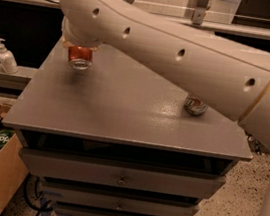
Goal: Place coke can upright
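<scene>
Tool [80,51] gripping coke can [80,62] rear-left; silver can [195,107] right; tabletop [125,106] centre free.

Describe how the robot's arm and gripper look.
The arm is a cream-white tube with rounded joints, a row of small dark holes along its side and a thin gold ring near the elbow. No cables show. The gripper, at the far left of the cabinet top, is hidden under the wrist.

Arm [183,56] stretched out, end effector [80,53] pointing down at upper left, gripping coke can [80,61].
</scene>
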Robot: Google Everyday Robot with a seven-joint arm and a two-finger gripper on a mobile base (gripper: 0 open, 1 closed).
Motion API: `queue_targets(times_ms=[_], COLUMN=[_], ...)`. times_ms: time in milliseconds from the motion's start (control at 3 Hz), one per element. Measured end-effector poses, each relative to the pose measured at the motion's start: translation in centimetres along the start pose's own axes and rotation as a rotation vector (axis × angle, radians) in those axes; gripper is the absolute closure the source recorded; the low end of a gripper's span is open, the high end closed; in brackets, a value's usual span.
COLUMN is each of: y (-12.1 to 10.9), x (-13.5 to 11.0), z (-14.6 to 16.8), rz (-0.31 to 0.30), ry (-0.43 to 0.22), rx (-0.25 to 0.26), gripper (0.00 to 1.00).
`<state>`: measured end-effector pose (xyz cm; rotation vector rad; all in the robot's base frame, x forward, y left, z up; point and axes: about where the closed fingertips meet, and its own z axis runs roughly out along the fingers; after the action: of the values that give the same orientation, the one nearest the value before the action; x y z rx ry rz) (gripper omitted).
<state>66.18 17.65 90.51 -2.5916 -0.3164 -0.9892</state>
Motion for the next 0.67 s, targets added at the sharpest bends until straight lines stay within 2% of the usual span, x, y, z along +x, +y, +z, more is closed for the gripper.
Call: queue_targets(times_ms=[333, 667], y=[-0.88, -1.41], x=[-0.67, -0.34], z=[0.53, 1.26], rz=[-0.041, -0.046], ry=[0.089, 0.156], rx=[0.073, 0.186], gripper=[1.0, 1.0])
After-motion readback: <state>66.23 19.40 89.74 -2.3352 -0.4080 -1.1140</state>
